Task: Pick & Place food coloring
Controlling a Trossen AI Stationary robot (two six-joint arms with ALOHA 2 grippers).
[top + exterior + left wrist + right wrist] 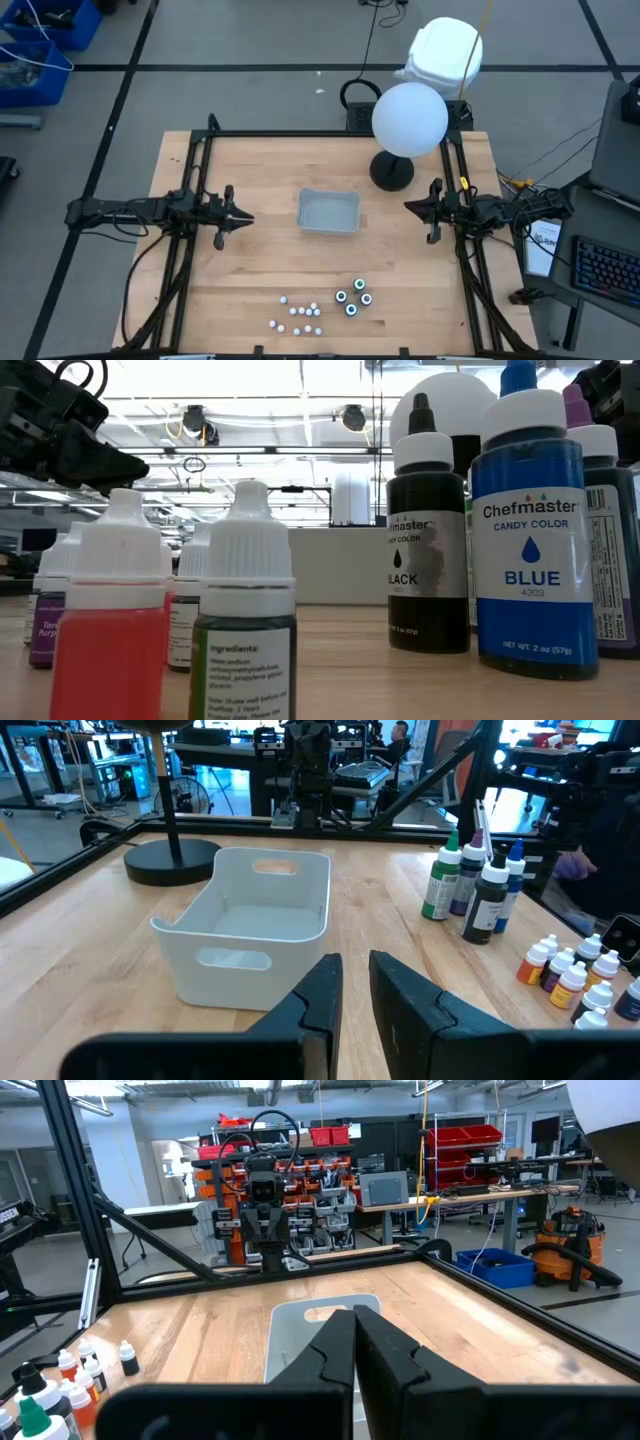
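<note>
Left claw (246, 218) slightly parted, empty, right claw (408, 206) closed, empty

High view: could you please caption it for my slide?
Both claws flank the grey tray; food coloring bottles wait nearby.

Four tall dark food-coloring bottles with white collars (354, 298) stood upright, clustered near the table's front edge. Just beside them, about ten small white-capped dropper bottles (300, 315) stood upright, loosely scattered.
</note>
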